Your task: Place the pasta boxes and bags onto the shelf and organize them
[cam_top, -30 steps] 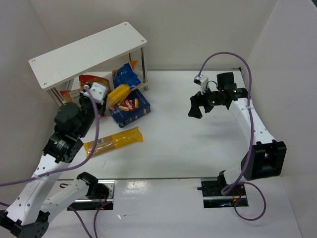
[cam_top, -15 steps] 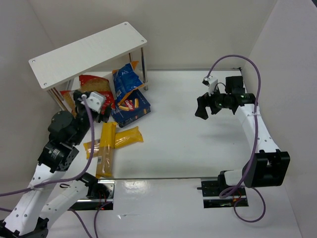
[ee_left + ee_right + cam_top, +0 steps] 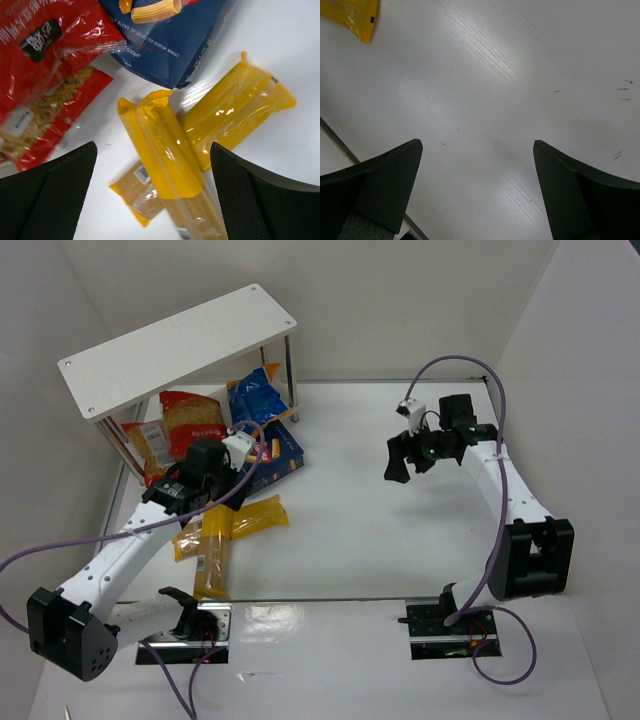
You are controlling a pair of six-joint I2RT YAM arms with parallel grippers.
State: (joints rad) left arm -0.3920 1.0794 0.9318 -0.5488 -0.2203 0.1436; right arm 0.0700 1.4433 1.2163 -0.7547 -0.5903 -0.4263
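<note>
- Two long yellow packs lie crossed on the white counter (image 3: pixel 380 530), in front of the shelf (image 3: pixel 175 350). The top spaghetti pack (image 3: pixel 160 150) rests over the under spaghetti pack (image 3: pixel 240 115).
- The dark-blue box (image 3: pixel 175 45) with pasta pictures lies flat just in front of the shelf.
- The blue bag (image 3: pixel 255 395) stands beside the shelf's right legs.
- The red bags (image 3: pixel 190 420) with pale pasta sit under the shelf, and their tops show past the edge of its board.
- From above, the left arm covers part of the box.
- The left gripper (image 3: pixel 153 150) hangs over the crossed packs, jaws wide, holding nothing.
- The right gripper (image 3: pixel 477 145) is wide too, over bare counter well to the right of the shelf.
- A yellow corner (image 3: pixel 352 15) shows at the edge of its view, too little to tell which pack.
</note>
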